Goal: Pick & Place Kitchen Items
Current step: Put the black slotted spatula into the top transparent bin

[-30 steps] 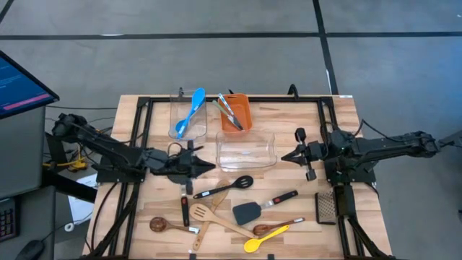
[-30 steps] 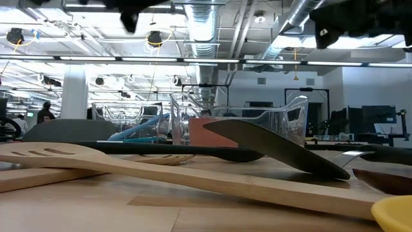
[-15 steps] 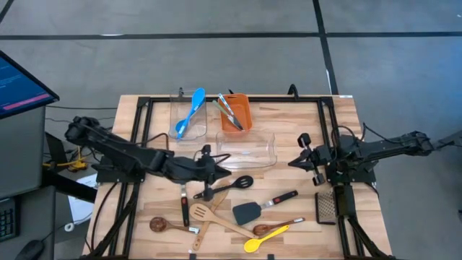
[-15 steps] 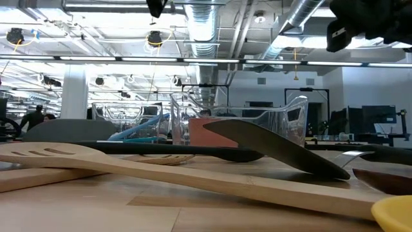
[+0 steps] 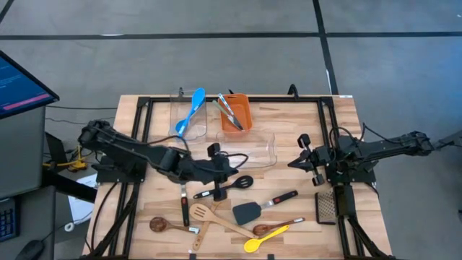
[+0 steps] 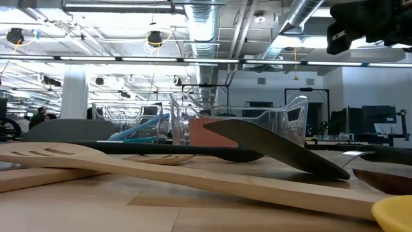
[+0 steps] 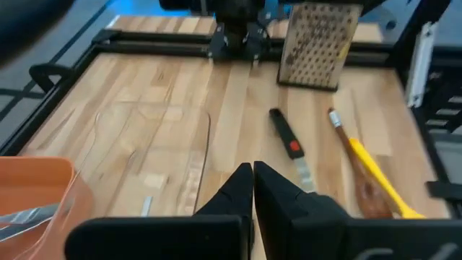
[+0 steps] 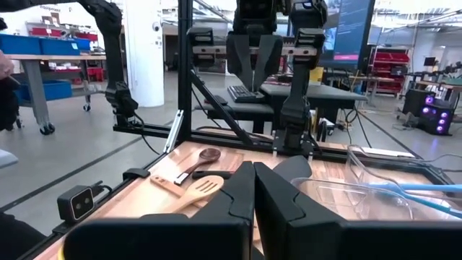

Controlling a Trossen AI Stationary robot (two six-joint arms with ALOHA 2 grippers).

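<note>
Shut left pincer [image 5: 232, 167] hovers high above black ladle [image 5: 225, 187]

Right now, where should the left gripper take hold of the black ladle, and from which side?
Probably mid-handle on the ladle, from straight above. The handle lies flat and bare, clear of the tub. The left gripper, shut high above it, must open first.

Grey concrete floor [image 5: 216, 65] crossed by dark seam lines. Wooden table [image 5: 346, 119] edged by black frame. Monitor [image 5: 22, 87] with lit screen off one corner. Open ceiling: silver ducts [image 6: 205, 26], pipes, long strip lights [image 6: 193, 61]. White column [image 6: 74, 93]. Desks and screens [image 6: 370, 119] along far side.
</note>
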